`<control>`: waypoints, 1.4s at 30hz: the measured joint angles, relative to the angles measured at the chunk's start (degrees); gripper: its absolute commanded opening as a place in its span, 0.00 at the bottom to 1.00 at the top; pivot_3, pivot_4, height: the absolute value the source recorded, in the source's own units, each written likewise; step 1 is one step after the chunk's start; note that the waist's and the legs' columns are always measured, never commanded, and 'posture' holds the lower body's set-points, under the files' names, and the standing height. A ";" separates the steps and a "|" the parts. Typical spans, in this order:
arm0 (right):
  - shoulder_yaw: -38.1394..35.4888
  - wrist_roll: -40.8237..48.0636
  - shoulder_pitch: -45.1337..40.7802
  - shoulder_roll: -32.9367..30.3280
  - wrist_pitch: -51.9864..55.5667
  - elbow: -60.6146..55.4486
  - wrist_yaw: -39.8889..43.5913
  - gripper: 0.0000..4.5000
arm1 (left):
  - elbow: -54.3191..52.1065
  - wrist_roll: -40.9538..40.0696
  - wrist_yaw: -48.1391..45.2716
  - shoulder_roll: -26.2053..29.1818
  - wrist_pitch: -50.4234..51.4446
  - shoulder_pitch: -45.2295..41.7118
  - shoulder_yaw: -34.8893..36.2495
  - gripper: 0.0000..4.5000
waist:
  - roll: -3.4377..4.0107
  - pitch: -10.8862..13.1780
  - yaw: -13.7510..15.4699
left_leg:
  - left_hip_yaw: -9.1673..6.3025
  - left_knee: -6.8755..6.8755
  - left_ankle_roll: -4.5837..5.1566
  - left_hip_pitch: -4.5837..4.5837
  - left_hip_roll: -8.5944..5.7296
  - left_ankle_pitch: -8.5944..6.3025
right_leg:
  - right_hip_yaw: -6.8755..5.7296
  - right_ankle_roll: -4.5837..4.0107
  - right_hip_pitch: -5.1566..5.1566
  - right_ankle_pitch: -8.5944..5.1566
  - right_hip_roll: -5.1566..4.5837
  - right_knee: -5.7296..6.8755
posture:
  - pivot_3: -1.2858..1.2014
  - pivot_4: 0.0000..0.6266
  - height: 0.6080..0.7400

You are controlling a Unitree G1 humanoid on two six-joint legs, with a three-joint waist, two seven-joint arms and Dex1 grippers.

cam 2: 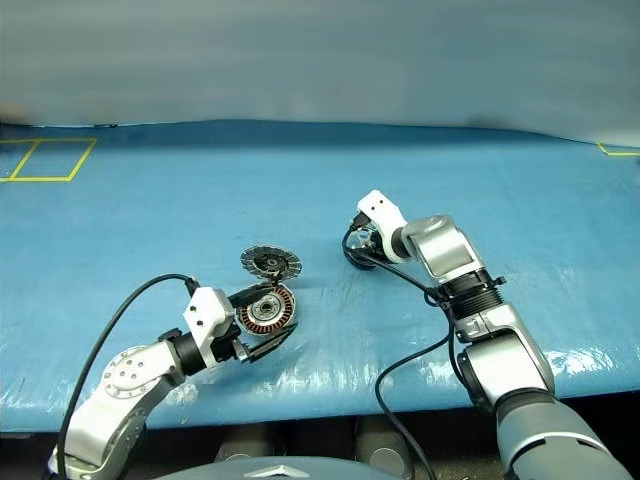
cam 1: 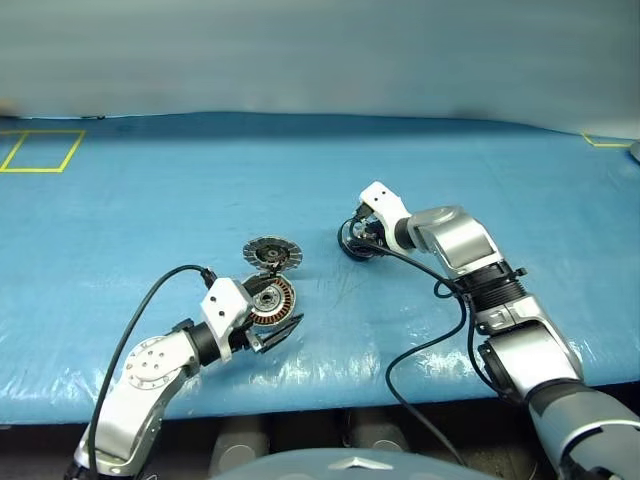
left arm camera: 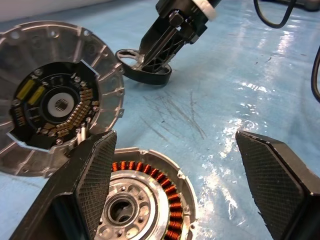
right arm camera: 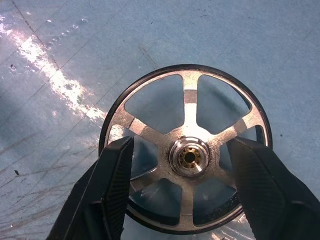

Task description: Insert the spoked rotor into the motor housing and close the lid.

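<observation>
Fingers (right arm camera: 117,190) straddle spoked rotor (right arm camera: 186,150) on blue sheet (right arm camera: 60,60).

Work surface is a table (cam 1: 420,180) covered in a wrinkled blue sheet (cam 1: 150,200), glossy glare along the near edge. Yellow tape square (cam 1: 42,150) at 10 o'clock, another tape corner (cam 1: 605,141) at 2 o'clock. Plain grey-blue wall (cam 1: 320,55) behind.

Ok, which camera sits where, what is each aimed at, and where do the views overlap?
Head eyes: forward and down over blue table; both arms show, left gripper at motor housing and lid.
Left wrist: along its open fingers across housing and lid toward right gripper.
Right wrist: down between its fingers straddling spoked rotor.
Shared: left wrist view also catches rotor.
</observation>
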 measured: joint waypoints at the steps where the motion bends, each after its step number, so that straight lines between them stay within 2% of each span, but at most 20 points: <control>1: 0.00 0.00 0.00 -0.03 0.00 -0.18 0.09 0.49 | 0.00 0.14 0.00 0.01 -0.06 0.00 -0.10 0.91 | 0.00 0.00 0.01 | 0.00 0.00 0.00 0.02 0.00 0.00 | -0.01 0.00 0.02 0.00 0.01 0.00 | 0.52 0.24 1.00; 3: -0.05 0.01 0.00 -0.37 -0.02 -0.83 0.24 0.36 | 0.01 0.44 -0.03 0.10 -0.25 -0.04 -0.11 0.91 | -0.01 -0.01 -0.03 | 0.00 0.02 0.00 0.10 0.02 0.00 | -0.01 0.00 0.10 0.00 0.01 0.01 | 0.52 0.24 1.00; 5: -0.12 0.02 0.00 -0.45 -0.08 -1.04 0.40 0.29 | 0.00 0.51 -0.06 0.15 -0.30 -0.12 -0.11 0.91 | -0.01 -0.01 -0.12 | 0.01 0.08 0.00 0.13 0.02 0.00 | 0.01 -0.03 0.14 -0.01 0.01 0.01 | 0.52 0.24 1.00; 10: -0.11 0.00 0.70 -0.66 -0.35 -2.06 0.44 0.29 | 0.02 0.51 -0.05 0.15 -0.63 -0.20 -0.09 0.91 | -0.01 -0.01 -0.05 | 0.00 0.19 0.00 0.10 0.01 0.00 | 0.02 -0.19 0.15 -0.10 0.00 0.05 | 0.52 0.24 1.00; 15: -0.11 0.02 1.86 -0.95 0.29 -4.65 0.32 0.29 | 0.31 0.47 0.22 0.14 -1.32 -0.18 0.83 0.91 | 0.00 0.00 -0.02 | -0.03 0.15 0.00 0.06 0.02 0.00 | 0.01 0.01 0.09 0.01 0.01 0.05 | 0.52 0.24 1.00; 22: -0.30 2.60 8.91 -5.06 1.27 -16.72 2.76 0.29 | 0.71 -2.51 0.87 -0.99 -4.01 4.26 8.03 0.91 | 0.01 0.00 0.07 | -0.05 0.11 0.05 -0.05 0.01 -0.03 | -0.01 0.04 0.01 0.01 -0.02 -0.01 | 0.52 0.24 1.00; 26: -2.23 8.11 15.92 -7.35 2.15 -28.57 5.89 0.29 | 1.10 -2.40 0.82 -0.17 -4.23 7.19 9.86 0.91 | -0.01 0.01 0.12 | -0.10 0.12 0.06 -0.06 0.02 -0.03 | -0.03 0.04 0.02 -0.01 -0.02 -0.02 | 0.52 0.24 1.00; 28: -3.64 11.14 18.69 -8.15 2.68 -33.44 7.02 0.29 | 1.08 -2.15 0.57 0.30 -4.74 8.00 9.98 0.91 | 0.01 0.03 0.08 | -0.09 0.15 0.06 -0.04 0.02 -0.03 | -0.01 -0.22 0.04 -0.16 -0.02 -0.02 | 0.52 0.24 1.00; 30: -6.89 15.25 22.54 -8.17 2.77 -37.82 8.10 0.29 | 1.03 -1.81 0.02 1.05 -5.19 9.64 10.06 0.91 | -0.03 0.04 0.09 | -0.08 0.18 0.06 -0.03 0.03 -0.03 | -0.01 -0.24 0.08 -0.17 -0.04 -0.02 | 0.52 0.24 1.00; 35: -14.07 29.89 28.46 -2.28 3.33 -46.41 10.59 0.29 | 0.87 -3.16 -0.09 0.92 -5.15 10.41 10.54 0.91 | -0.04 0.09 -0.05 | -0.07 0.23 0.05 0.02 0.11 -0.03 | -0.01 -0.22 0.10 -0.17 0.01 0.03 | 0.52 0.24 1.00; 38: -13.12 33.31 28.45 -1.51 3.69 -48.60 9.88 0.29 | 0.89 -3.46 0.02 0.99 -5.14 10.78 11.70 0.91 | -0.06 0.10 -0.03 | -0.08 0.27 0.05 0.08 0.12 -0.03 | -0.01 -0.24 0.14 -0.17 -0.02 0.03 | 0.52 0.24 1.00; 42: -7.42 33.11 27.33 -0.38 3.12 -47.00 8.62 0.29 | 0.90 -3.65 -0.01 1.06 -5.04 10.58 12.40 0.91 | -0.06 0.10 0.02 | -0.07 0.28 0.05 0.05 0.10 -0.03 | 0.00 -0.24 0.13 -0.17 -0.05 0.03 | 0.52 0.24 1.00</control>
